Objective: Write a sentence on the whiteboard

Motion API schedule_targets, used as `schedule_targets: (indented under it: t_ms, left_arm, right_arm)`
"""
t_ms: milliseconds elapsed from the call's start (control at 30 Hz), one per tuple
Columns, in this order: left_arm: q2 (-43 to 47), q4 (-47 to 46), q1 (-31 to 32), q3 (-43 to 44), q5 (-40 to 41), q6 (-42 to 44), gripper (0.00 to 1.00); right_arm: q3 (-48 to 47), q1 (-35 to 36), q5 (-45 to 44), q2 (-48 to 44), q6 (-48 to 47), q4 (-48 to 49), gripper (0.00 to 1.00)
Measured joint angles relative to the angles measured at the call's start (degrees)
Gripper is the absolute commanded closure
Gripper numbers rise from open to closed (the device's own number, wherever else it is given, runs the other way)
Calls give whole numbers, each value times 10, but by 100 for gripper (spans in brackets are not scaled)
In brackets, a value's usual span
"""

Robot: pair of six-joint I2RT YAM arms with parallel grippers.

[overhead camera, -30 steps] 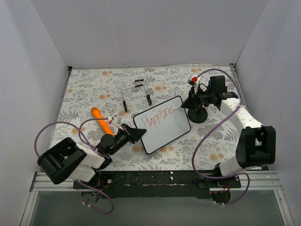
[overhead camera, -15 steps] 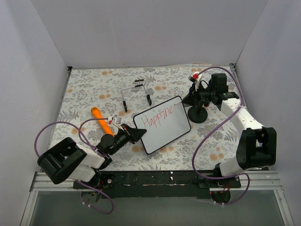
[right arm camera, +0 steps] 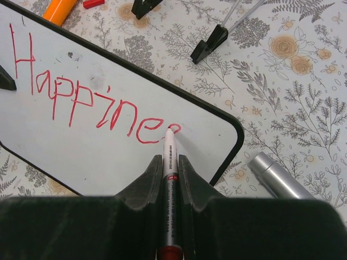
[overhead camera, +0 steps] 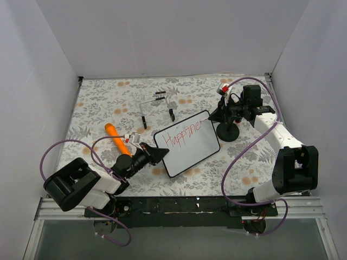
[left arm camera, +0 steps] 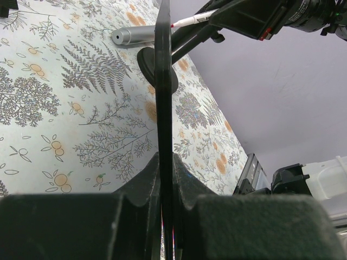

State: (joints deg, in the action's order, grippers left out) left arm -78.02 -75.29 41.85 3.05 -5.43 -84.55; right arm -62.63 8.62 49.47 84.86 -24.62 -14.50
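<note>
Both clamped: L end effector (left arm camera: 165,157) on rounded black-framed whiteboard (right arm camera: 108,157), R end effector (right arm camera: 169,158) on slim marker (right arm camera: 168,142).

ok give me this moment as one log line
left gripper: shut on whiteboard edge | right gripper: shut on marker | tip: on whiteboard | text: Happine, next letter begun

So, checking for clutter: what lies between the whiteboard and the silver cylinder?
Only bare floral cloth separates the whiteboard from the silver cylinder, in the right wrist view.
</note>
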Motion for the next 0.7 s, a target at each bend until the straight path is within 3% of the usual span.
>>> schedule_targets:
  t_ms: [700]
  left_arm:
    - [0,0,0,0,0,-3,100]
  right_arm:
    - [7,-11,-17,-1,-43,-63,99]
